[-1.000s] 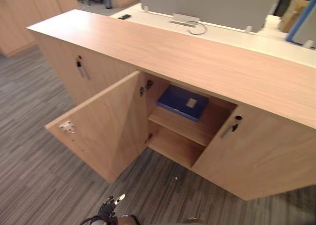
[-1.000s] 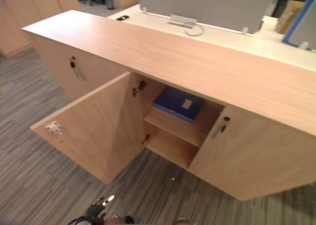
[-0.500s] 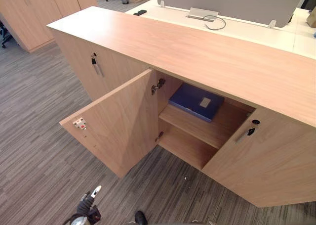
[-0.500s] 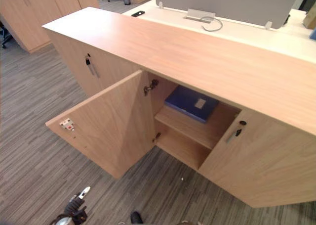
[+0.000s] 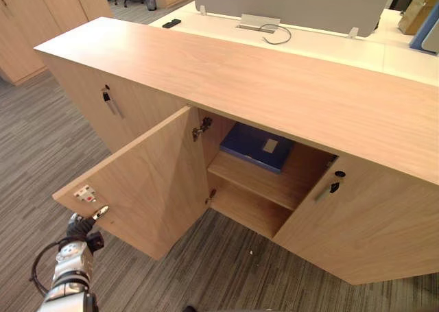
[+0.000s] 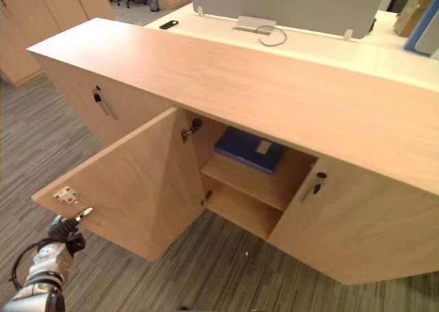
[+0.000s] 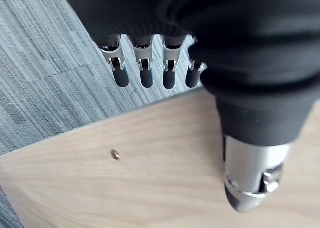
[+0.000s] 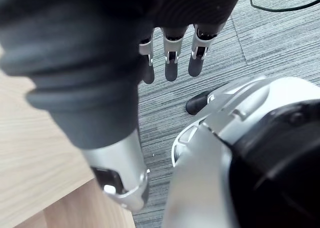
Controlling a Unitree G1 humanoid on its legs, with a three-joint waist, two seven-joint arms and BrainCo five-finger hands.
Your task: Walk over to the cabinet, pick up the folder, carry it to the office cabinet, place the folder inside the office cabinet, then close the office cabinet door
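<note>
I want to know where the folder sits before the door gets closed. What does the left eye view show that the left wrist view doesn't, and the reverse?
Left eye view: the blue folder lying on the upper shelf inside the cabinet.
Left wrist view: a small brass fitting set in the door's wood.
Both: the left hand, fingers straight, at the open door, and grey carpet.

The cabinet [image 5: 274, 86] is pale wood with fine grain, and its door [image 5: 151, 182] is the same. The folder [image 5: 243, 142] is dark blue with a pale label [image 5: 270, 145]. The carpet [image 5: 41, 154] is grey and finely streaked. The desk [image 5: 329, 44] is white and the screen [image 5: 288, 3] grey.
</note>
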